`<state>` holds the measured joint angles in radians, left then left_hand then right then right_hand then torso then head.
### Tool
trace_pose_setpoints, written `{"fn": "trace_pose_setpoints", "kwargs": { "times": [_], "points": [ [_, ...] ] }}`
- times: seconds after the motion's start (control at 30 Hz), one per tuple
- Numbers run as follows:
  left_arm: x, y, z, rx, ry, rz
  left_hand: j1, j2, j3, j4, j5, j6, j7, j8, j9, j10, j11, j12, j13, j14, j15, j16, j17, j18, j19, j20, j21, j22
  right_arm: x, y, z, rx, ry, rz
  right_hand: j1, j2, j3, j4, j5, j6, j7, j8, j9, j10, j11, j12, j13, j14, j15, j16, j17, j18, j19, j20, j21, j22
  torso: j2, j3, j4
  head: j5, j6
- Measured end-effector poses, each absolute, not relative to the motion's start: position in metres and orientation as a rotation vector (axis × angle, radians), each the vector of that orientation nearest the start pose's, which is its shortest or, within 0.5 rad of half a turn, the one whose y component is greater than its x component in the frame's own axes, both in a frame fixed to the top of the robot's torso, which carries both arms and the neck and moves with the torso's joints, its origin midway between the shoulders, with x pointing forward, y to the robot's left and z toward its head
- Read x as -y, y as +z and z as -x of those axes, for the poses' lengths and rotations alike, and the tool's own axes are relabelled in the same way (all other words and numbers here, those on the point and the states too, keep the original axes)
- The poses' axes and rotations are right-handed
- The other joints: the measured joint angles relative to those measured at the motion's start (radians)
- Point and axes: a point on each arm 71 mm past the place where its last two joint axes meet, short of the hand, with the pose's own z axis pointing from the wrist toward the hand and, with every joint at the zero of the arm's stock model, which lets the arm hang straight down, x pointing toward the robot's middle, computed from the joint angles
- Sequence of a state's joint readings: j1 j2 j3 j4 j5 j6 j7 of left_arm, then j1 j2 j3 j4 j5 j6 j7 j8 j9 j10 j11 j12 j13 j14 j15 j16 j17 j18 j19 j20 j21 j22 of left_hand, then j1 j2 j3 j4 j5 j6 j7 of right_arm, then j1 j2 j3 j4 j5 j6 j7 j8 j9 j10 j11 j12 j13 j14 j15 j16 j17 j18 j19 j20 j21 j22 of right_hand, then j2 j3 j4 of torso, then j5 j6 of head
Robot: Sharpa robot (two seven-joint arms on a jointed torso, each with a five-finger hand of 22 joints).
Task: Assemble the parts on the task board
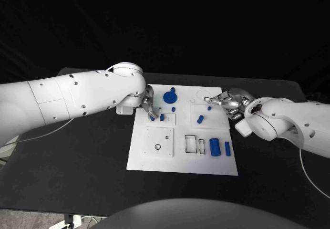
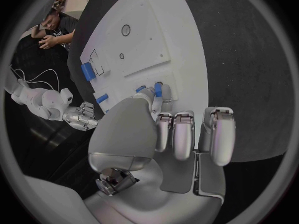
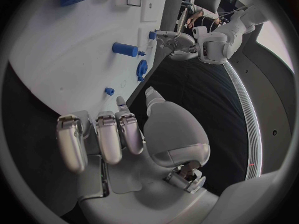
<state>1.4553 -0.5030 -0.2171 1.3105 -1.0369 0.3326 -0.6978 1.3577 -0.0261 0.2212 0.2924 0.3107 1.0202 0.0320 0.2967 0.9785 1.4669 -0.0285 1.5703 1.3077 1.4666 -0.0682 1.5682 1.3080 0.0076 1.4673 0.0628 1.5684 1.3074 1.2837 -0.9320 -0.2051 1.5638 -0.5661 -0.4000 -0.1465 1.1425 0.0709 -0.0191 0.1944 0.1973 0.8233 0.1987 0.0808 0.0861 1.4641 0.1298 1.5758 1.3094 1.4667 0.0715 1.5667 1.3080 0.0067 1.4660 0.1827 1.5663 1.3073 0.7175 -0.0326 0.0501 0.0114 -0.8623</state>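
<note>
You have one white task board (image 1: pixel 183 157), about seven blue parts (image 1: pixel 214 145) on it, and two hands.

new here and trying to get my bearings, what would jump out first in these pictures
The white task board in the middle of the black table stands out first, dotted with small blue parts such as the round blue piece near its far edge. Next come the two silver hands at that far end: the left hand at the board's left edge touches a small blue peg, and the right hand hovers at the board's right edge.
</note>
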Motion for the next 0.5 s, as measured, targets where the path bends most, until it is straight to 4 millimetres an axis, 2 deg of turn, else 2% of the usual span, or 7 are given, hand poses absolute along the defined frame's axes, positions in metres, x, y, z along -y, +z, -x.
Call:
{"fn": "trace_pose_setpoints", "kwargs": {
  "times": [0.5],
  "points": [
    [-0.1239,-0.1777,-0.5249,-2.392,-0.095,-0.120,-0.002,0.005,0.005,0.000,0.000,0.000,0.000,-0.001,0.000,0.000,0.000,0.000,0.000,0.000,0.000,0.000,0.000,0.000,0.000,0.000,0.000,0.000,0.2526,-0.2171,-0.4708,-1.886,0.816,-0.800,0.000,0.000,0.000,0.000,0.000,0.000,0.000,0.000,0.000,0.000,0.000,0.000,0.000,0.000,0.000,0.000,0.000,0.000,0.000,0.000,0.000,0.001,-0.001,-0.0001,-0.0012,0.005,-0.001]
  ]
}}
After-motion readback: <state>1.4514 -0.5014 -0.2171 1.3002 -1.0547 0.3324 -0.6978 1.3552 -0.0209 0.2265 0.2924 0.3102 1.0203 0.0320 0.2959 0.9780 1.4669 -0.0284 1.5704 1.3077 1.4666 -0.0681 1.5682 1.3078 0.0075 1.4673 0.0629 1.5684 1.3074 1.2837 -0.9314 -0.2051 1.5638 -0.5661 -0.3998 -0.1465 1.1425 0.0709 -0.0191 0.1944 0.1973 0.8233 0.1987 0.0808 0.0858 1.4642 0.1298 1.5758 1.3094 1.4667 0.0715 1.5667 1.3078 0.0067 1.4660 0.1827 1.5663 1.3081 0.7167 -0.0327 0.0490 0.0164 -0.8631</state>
